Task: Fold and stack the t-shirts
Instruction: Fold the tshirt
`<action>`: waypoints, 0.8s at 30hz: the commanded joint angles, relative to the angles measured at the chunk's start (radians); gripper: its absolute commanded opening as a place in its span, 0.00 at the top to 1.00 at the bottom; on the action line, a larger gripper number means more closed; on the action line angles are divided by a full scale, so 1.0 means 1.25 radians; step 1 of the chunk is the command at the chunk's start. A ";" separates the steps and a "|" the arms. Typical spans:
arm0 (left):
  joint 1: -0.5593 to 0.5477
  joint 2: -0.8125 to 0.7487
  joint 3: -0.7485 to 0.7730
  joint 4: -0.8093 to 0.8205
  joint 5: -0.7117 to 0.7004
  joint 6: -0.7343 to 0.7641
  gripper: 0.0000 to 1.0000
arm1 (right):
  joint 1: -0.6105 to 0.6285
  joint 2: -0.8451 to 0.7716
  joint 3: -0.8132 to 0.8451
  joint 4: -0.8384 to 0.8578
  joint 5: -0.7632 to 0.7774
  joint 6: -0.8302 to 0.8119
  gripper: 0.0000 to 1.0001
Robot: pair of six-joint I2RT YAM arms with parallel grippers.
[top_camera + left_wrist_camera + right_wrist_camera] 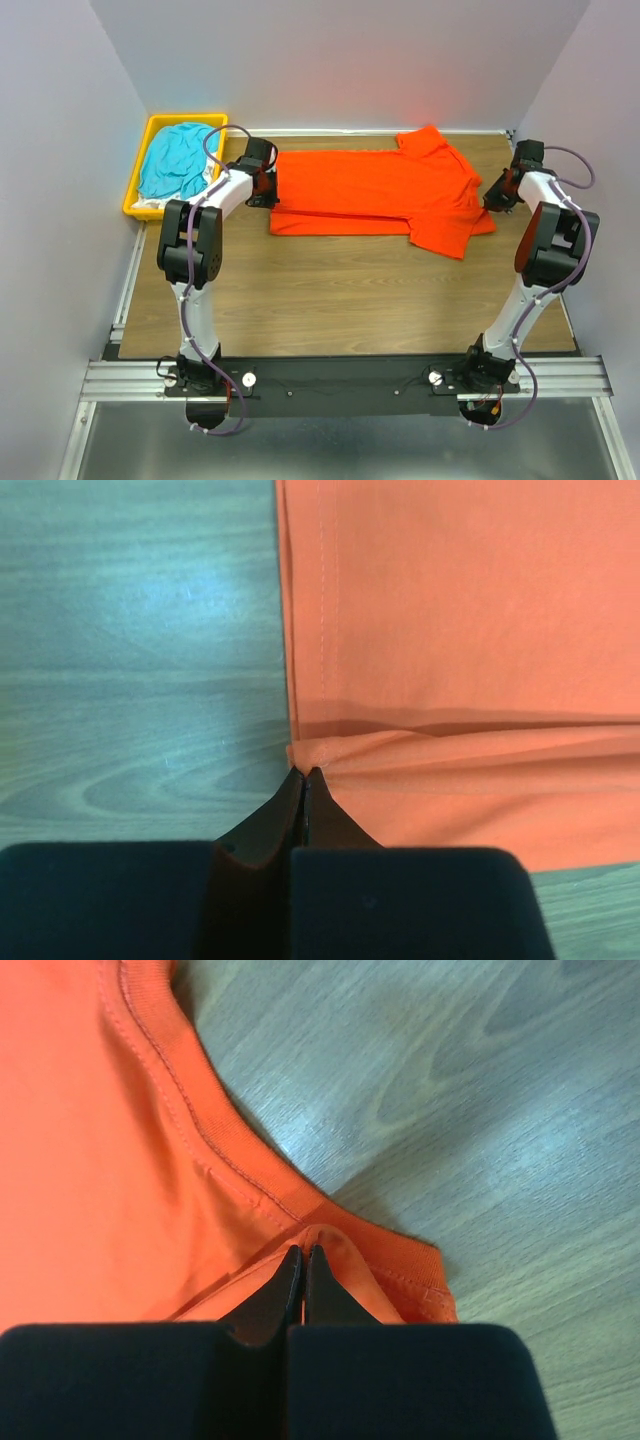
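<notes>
An orange-red t-shirt [375,190] lies folded lengthwise across the far half of the table, sleeves bunched at its right end. My left gripper [268,187] is shut on the shirt's left edge, pinching a fold of cloth [305,755] at the hem. My right gripper [497,193] is shut on the shirt's right end, pinching cloth just under the ribbed collar [300,1205]. A teal-blue t-shirt [178,160] lies crumpled in the yellow bin, with some white fabric [150,202] under it.
The yellow plastic bin [138,168] stands at the far left, on the wooden table [330,290]. Grey walls close in on the left, back and right. The arms' mounting rail [340,378] runs along the near edge.
</notes>
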 commanded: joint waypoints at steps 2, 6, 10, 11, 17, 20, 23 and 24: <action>0.010 0.014 0.026 0.026 -0.007 0.014 1.00 | -0.008 0.026 0.015 0.017 0.026 -0.014 0.99; 0.011 0.016 0.014 0.044 -0.007 0.006 1.00 | -0.008 0.033 0.014 0.024 0.021 -0.015 0.99; 0.012 0.031 0.011 0.051 -0.030 0.001 1.00 | -0.008 0.042 0.012 0.031 0.029 -0.017 0.99; 0.011 0.033 0.010 0.053 -0.031 0.000 1.00 | -0.008 0.047 0.010 0.034 0.031 -0.017 0.99; 0.011 0.025 0.001 0.071 -0.047 -0.004 0.91 | -0.008 0.048 0.010 0.040 0.011 -0.017 0.95; 0.011 0.016 0.000 0.066 -0.049 -0.003 0.83 | -0.008 0.036 0.012 0.040 0.005 -0.026 0.81; 0.011 -0.010 -0.010 0.066 -0.047 -0.002 0.69 | -0.007 0.005 0.007 0.037 -0.036 -0.040 0.61; 0.010 -0.031 -0.014 0.067 -0.049 -0.003 0.65 | -0.007 -0.006 0.004 0.037 -0.038 -0.044 0.57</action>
